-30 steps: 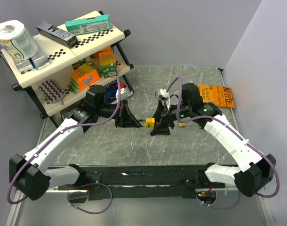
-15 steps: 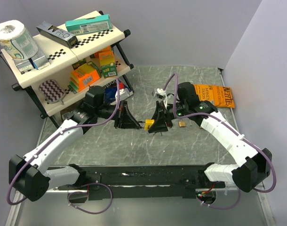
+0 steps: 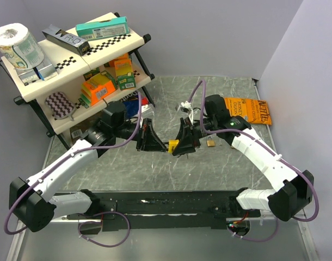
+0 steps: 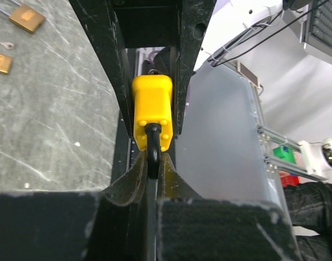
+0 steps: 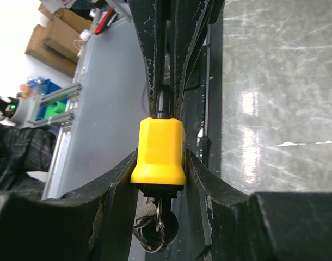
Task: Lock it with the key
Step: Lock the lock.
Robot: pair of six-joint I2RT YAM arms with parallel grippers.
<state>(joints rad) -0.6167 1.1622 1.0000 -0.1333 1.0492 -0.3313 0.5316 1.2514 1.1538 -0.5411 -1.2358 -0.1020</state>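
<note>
Broadly, the grey marble table runs to a wall on the far side and on the right, and its near edge carries the dark rail with both arm bases. A two-tier shelf rack loaded with boxes fills the far left corner, and its leg stands near the left arm's wrist, so we see little room on that side. An orange packet lies flat against the right wall, just behind the right arm's elbow. We see bare table in the far middle and in front of the grippers. Both arms meet at the table's middle, tip to tip, and between them the yellow padlock is held well above the surface. The right gripper is closed part way, its fingers pressed against both sides of the yellow body. The left gripper is closed almost fully, pinching the black shackle. A ring of keys hangs at the body's end nearest the right wrist; we cannot tell whether one sits in the keyhole. Two small brass padlocks lie on the table beside the right arm
</note>
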